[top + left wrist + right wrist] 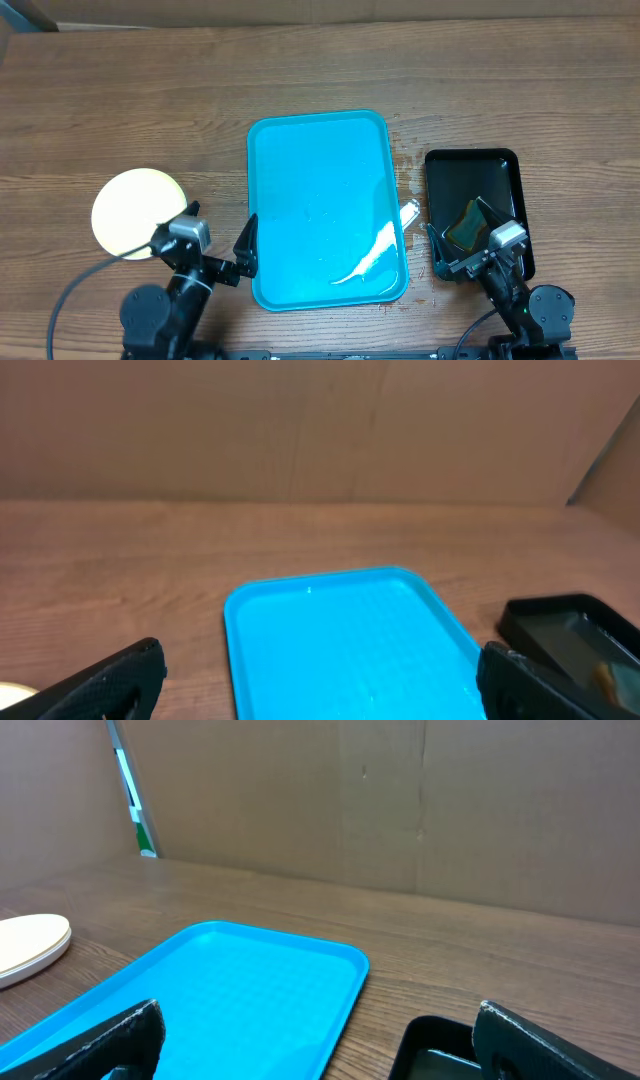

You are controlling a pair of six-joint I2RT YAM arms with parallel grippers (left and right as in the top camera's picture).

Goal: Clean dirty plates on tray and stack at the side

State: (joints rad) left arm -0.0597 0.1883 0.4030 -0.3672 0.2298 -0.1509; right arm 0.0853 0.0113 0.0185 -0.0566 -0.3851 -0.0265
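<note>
A pale yellow-green plate (137, 212) lies flat on the wooden table (320, 80), well to the left of the turquoise tray (300, 160) and apart from it. From overhead only this one disc shows. In the right wrist view its edge looks rather thick, so it may be a stack, though I cannot tell how many pieces lie there. The tray sits lengthwise at the middle of the table, and a pale glossy streak (370, 260) curves across its blue floor toward the near right corner. The left gripper (320, 660) hangs high by the tray's left edge, between plate and tray. Its two dark fingers (105, 685) are spread wide apart, and it grasps nothing. To the right of the tray, near it but not touching, stands a smaller black tray (470, 165) with a dark yellowish sponge-like pad (463, 225) lying in its near half. The right gripper (318, 1015) hovers over the near end of that black tray. Its jaws are likewise released and wide, with the pad between them as seen from above, not pinched. A brown cardboard wall (400, 800) closes off the far side of the table.
</note>
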